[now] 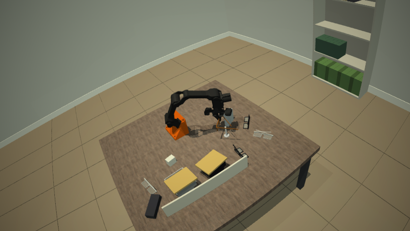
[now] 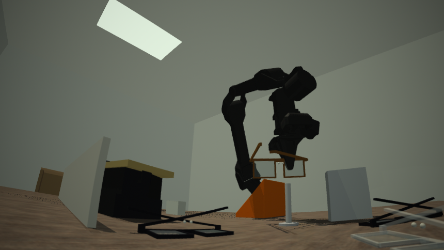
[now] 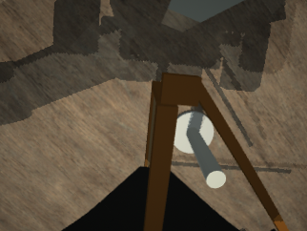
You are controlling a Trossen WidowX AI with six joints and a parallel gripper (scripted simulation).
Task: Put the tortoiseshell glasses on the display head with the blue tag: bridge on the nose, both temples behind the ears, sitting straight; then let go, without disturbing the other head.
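Note:
The tortoiseshell glasses (image 1: 230, 128) (image 2: 264, 159) (image 3: 182, 90) hang in the air with both temples unfolded and the lens front facing the exterior camera. My gripper (image 1: 219, 120) (image 2: 289, 168) (image 3: 152, 178) points down and is shut on them at one temple, which runs across the fingertips in the wrist view. A thin white post (image 1: 225, 131) (image 2: 288, 202) (image 3: 205, 157) on a round base stands upright below the glasses, and the frame does not touch it in the exterior view. I cannot make out a blue tag or a head shape in any view.
A grey upright slab (image 1: 228, 117) (image 2: 348, 194) stands beside the post. Black glasses (image 1: 249, 121) and clear glasses (image 1: 263, 133) lie right of it. Two yellow-topped blocks (image 1: 211, 161) (image 1: 180, 179) stand behind a long pale wall (image 1: 206, 185) (image 2: 83, 183). A white cube (image 1: 170, 160) (image 2: 176, 207) is nearby.

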